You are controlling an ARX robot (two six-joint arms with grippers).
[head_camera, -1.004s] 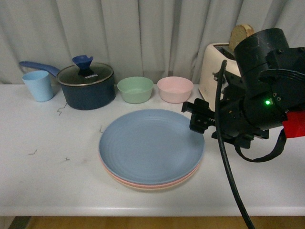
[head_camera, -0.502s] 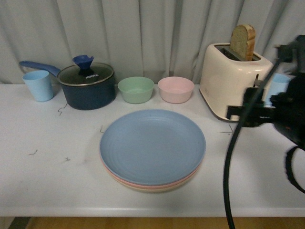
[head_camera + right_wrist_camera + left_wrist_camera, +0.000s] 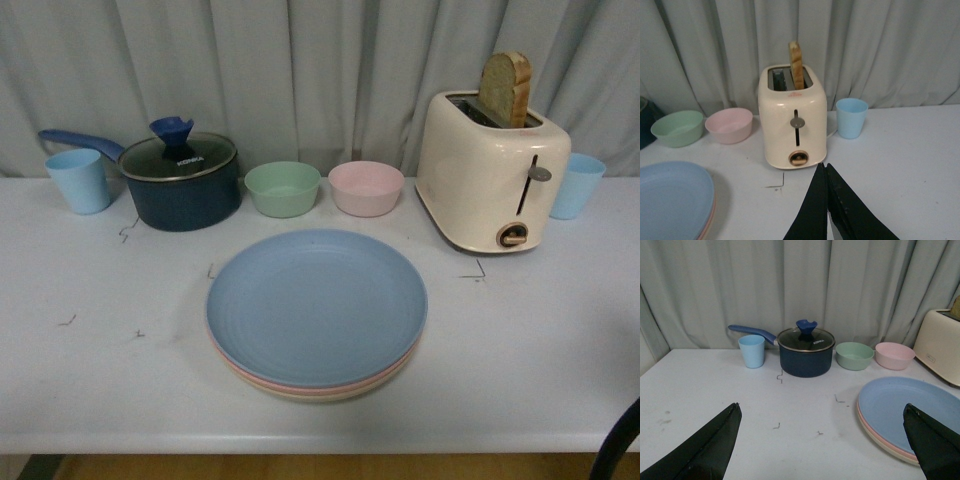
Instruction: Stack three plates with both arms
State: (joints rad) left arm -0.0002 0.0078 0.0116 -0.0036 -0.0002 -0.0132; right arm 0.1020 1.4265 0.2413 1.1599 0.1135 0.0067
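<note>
The right arm has withdrawn from the front view, leaving the light blue speckled plate (image 3: pixel 316 305) atop the pink plate (image 3: pixel 300 385) and beige plate (image 3: pixel 330 395) mid-bench (image 3: pixel 110 370). Stacking looks finished. Left pincer (image 3: pixel 822 440) gapes empty; right pincer (image 3: pixel 826 200) is closed, empty.

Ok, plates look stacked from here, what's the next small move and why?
Probably none on the plates: just park both arms. The light blue plate sits on top, with the pink plate and beige plate rims showing beneath, edges roughly aligned. The left hand is open and empty, the right hand shut on nothing, both clear of the stack.
</note>
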